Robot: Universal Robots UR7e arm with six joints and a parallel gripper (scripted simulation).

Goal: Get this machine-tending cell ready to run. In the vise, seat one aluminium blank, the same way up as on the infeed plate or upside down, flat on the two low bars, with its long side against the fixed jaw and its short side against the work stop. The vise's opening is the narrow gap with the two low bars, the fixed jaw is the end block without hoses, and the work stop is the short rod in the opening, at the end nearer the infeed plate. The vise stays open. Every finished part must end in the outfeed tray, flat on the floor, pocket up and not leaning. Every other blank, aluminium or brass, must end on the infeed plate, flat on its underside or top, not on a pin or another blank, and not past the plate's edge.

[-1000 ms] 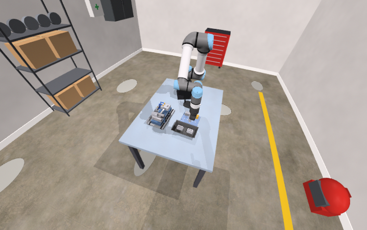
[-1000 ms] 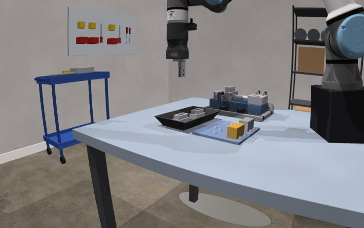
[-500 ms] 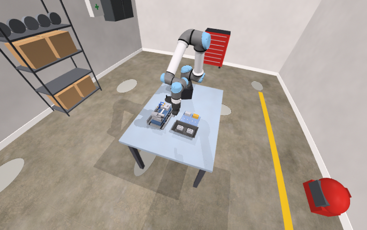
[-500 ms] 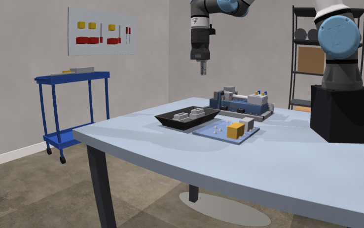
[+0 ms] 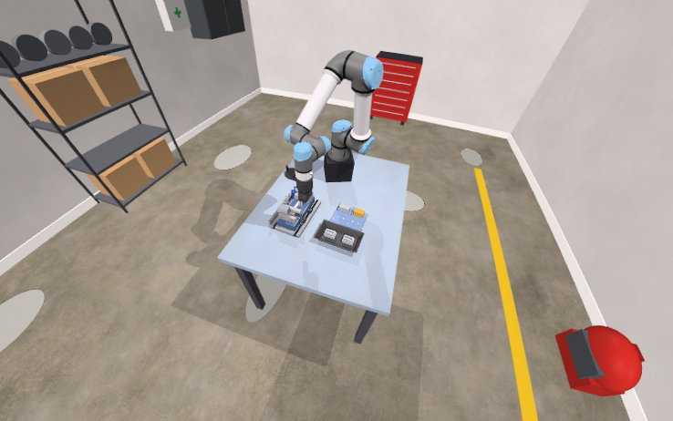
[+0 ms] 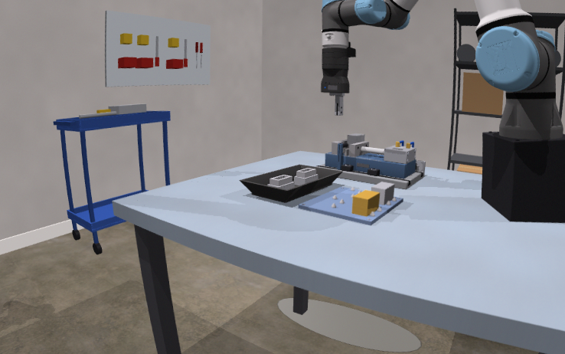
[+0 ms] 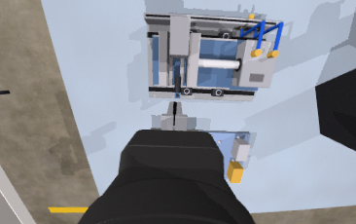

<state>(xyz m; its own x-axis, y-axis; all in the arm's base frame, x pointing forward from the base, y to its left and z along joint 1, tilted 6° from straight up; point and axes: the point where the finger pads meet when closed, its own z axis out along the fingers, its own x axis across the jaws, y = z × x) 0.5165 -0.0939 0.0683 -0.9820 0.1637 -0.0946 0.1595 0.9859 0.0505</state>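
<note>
My gripper [image 6: 338, 109] is shut and empty, high above the fixed-jaw end of the vise [image 6: 373, 160]. In the wrist view the fingertips [image 7: 173, 114] sit just in front of the vise [image 7: 209, 60]. A grey aluminium blank [image 7: 179, 36] [image 6: 355, 141] lies at the vise's opening beside the fixed jaw and stands higher than the jaws; I cannot tell if it sits flat on the bars. The infeed plate [image 6: 350, 204] holds a brass blank [image 6: 365, 202] and an aluminium blank [image 6: 382, 191]. The black outfeed tray [image 6: 289, 181] holds two finished parts [image 6: 280, 180] [image 6: 306, 175], pockets up.
The arm's black base block [image 6: 523, 175] stands on the table to the right of the vise. Blue hoses with yellow fittings [image 7: 263, 41] rise from the end block behind the moving jaw. Small pins [image 6: 338, 202] stick up from the infeed plate. A blue cart [image 6: 112, 166] stands off the table to the left.
</note>
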